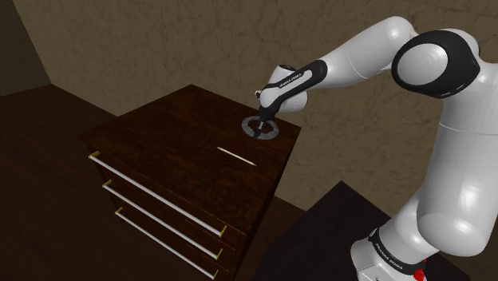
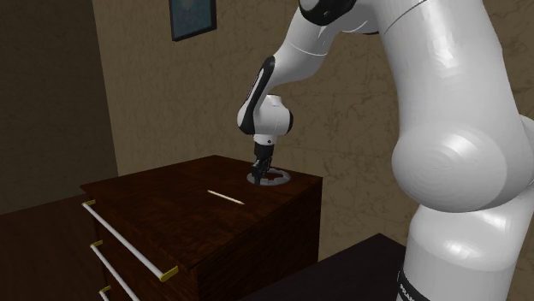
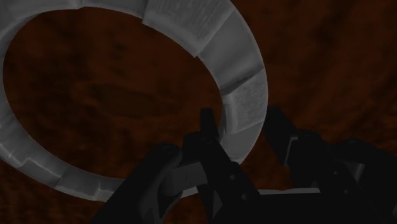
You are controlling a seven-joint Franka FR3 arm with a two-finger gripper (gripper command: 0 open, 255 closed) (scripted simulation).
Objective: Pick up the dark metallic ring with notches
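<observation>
A grey ring with notches (image 1: 248, 125) lies flat on the dark wooden dresser top (image 1: 171, 132), near its back corner. My black gripper (image 1: 262, 123) points straight down onto the ring (image 2: 281, 178). In the wrist view the gripper (image 3: 243, 124) has one finger inside the ring (image 3: 184, 22) and the other outside. The two fingers are drawn close against the ring's band and clasp it. The ring still rests on the wood.
A thin pale stick (image 1: 236, 155) lies on the dresser top, nearer the front edge than the ring. Below it the dresser has three drawers with long pale handles (image 1: 152, 194). A brown wall stands close behind, with a framed picture (image 2: 191, 17).
</observation>
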